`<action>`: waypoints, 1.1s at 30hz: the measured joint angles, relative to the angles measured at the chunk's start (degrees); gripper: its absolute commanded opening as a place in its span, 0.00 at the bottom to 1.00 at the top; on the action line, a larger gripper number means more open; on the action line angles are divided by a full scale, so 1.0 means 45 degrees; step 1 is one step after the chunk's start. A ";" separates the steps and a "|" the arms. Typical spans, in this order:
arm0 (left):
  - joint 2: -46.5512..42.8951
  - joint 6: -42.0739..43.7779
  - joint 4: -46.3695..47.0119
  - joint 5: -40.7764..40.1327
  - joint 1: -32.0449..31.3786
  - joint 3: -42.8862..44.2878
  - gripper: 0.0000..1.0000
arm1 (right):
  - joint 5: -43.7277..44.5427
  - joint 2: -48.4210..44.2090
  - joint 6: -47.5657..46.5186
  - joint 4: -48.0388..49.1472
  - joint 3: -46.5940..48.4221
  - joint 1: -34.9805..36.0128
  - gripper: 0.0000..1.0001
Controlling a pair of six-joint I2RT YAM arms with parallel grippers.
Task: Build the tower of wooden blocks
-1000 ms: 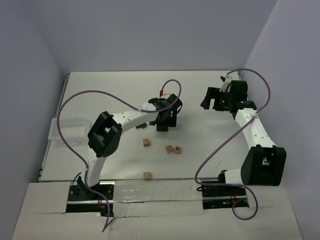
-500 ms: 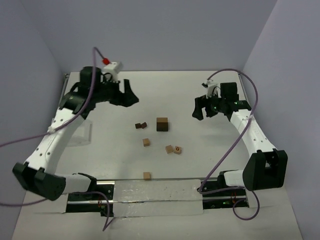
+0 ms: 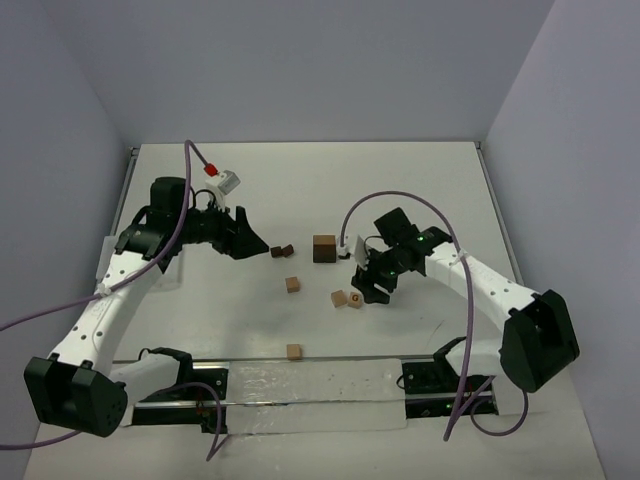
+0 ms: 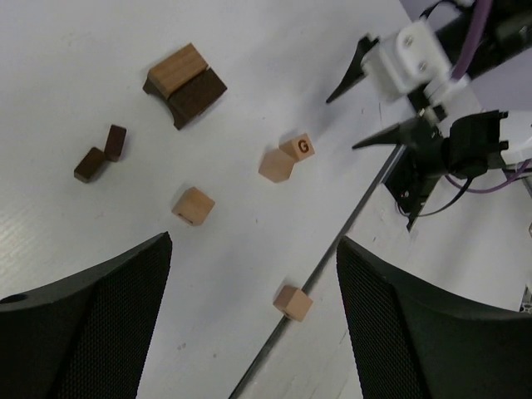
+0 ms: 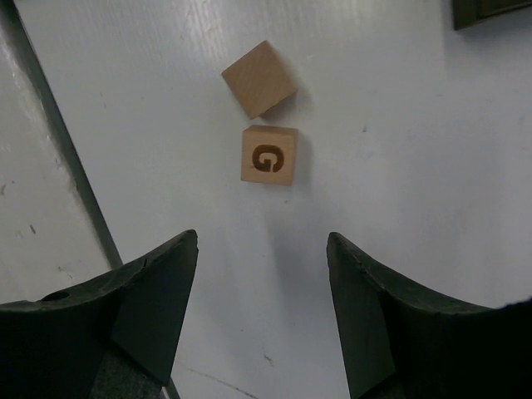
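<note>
The wood block tower stands as a tan block on a dark brown one (image 3: 324, 248) (image 4: 184, 83) at mid table. Loose pieces lie around it: two small dark blocks (image 3: 281, 251) (image 4: 101, 154), a tan block (image 3: 292, 285) (image 4: 193, 205), a tan block (image 3: 339, 298) (image 5: 259, 79) touching a block printed G (image 3: 355, 300) (image 5: 269, 155), and a tan block (image 3: 294, 351) (image 4: 293, 302) at the front edge. My left gripper (image 3: 255, 243) (image 4: 253, 241) hangs open just left of the dark pair. My right gripper (image 3: 363, 288) (image 5: 262, 237) is open and empty just right of the G block.
A white tray (image 3: 103, 258) lies at the left edge, mostly under the left arm. A metal rail (image 3: 300, 368) runs along the table's front edge. Purple cables loop off both arms. The left wrist view shows the right arm (image 4: 449, 141) beyond the blocks.
The left arm left the tower, swung to the back left, then came toward the small dark blocks. The right arm moved from the back right to the G block, its jaws narrowing.
</note>
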 measured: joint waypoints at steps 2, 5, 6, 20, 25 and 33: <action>0.0050 -0.0241 0.0511 0.0072 0.0028 -0.0004 0.85 | 0.0134 0.0377 -0.0340 0.0000 -0.0225 0.0362 0.72; 0.0265 -0.0522 0.1188 0.0124 0.0156 -0.0004 0.85 | 0.0381 0.0920 -0.0690 0.0049 -0.0462 0.0941 0.73; 0.0351 -0.0549 0.1308 0.0124 0.0198 -0.0004 0.85 | 0.0474 0.1067 -0.0756 0.0106 -0.0514 0.1109 0.73; 0.0957 -0.0841 0.1802 0.0031 0.0394 0.0034 0.84 | 0.1563 0.3165 -0.1024 0.1829 -0.0557 0.1728 0.54; 0.1197 -0.0878 0.1828 0.0022 0.0413 0.0176 0.83 | 0.1764 0.3566 -0.1365 0.2086 -0.0553 0.1800 0.48; 0.1197 -0.0877 0.1834 0.0017 0.0427 0.0176 0.83 | 0.1663 0.3588 -0.2366 0.2181 -0.0524 0.1892 0.45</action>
